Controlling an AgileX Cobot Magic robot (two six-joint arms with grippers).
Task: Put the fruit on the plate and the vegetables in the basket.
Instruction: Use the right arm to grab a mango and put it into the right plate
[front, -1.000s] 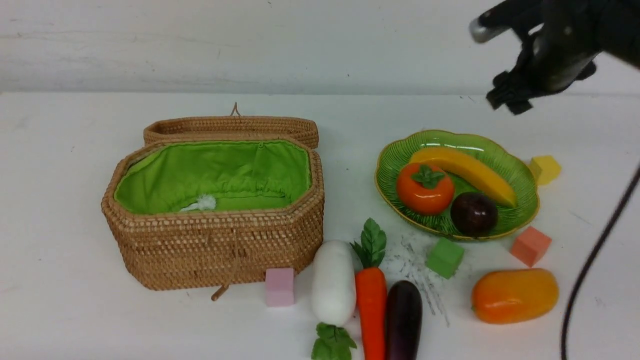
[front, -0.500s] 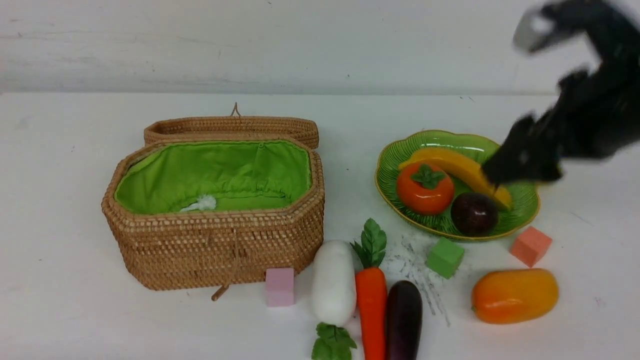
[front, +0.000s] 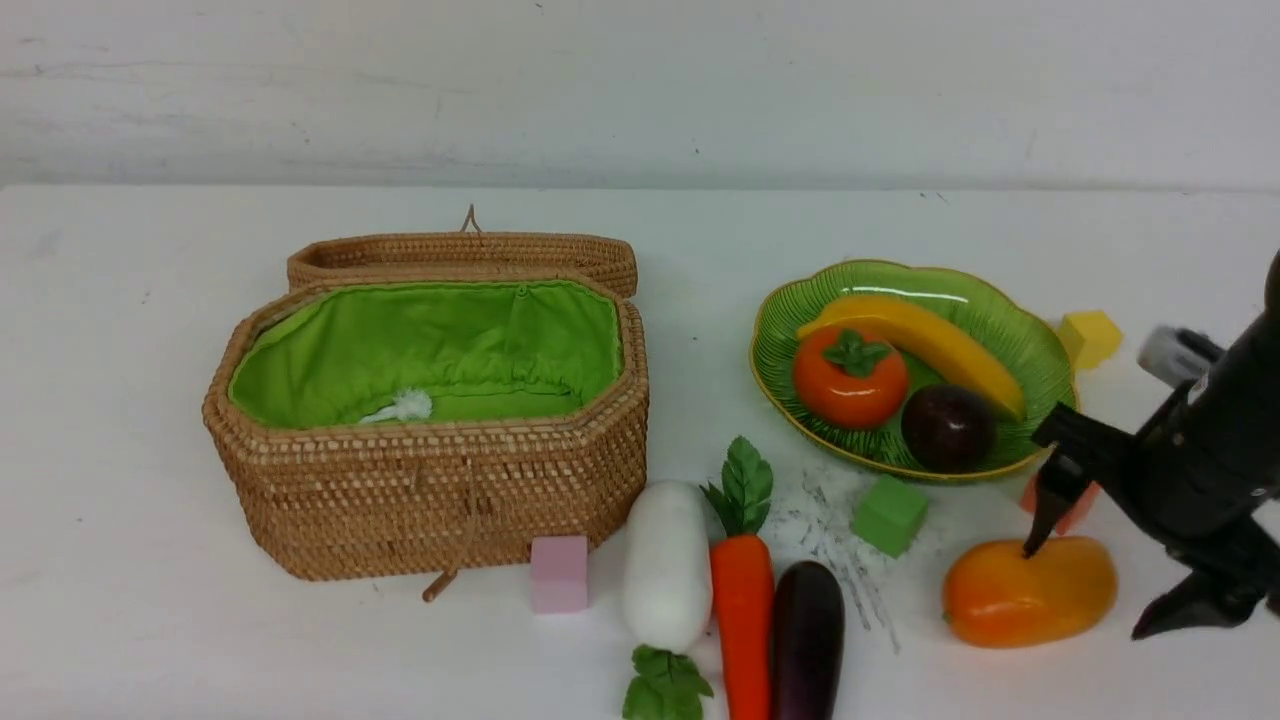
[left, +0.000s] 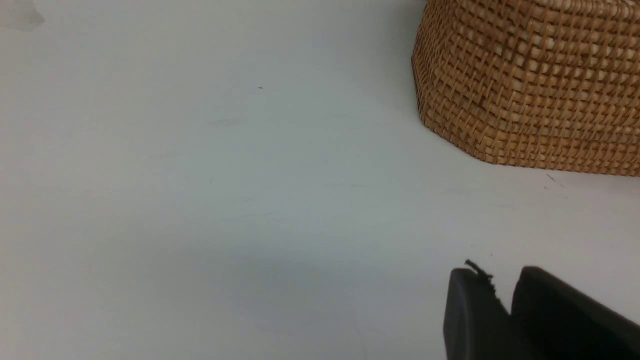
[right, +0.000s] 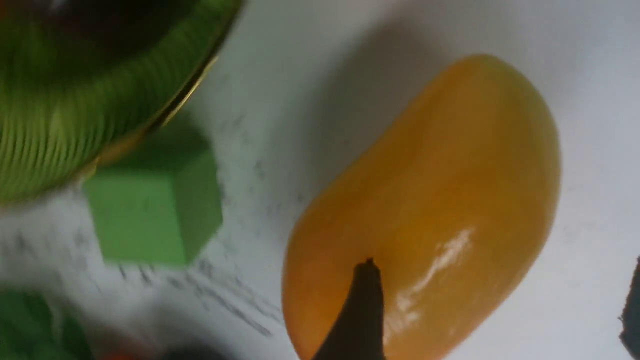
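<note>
right gripper (front: 1090, 590): jaws spread wide just over mango (front: 1028, 592), which lies on table (front: 150, 620) near plate (front: 780, 340) | left gripper (left: 500, 285): fingers nearly together, empty, near basket (front: 430, 490) | banana (front: 930, 340), persimmon (front: 850, 378), mangosteen (front: 948, 428): on plate | radish (front: 667, 565), carrot (front: 742, 620), eggplant (front: 806, 640): on table

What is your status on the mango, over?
Left tool shut, empty, near basket. Right tool open over mango, not gripped. Red cube just behind that tool.
</note>
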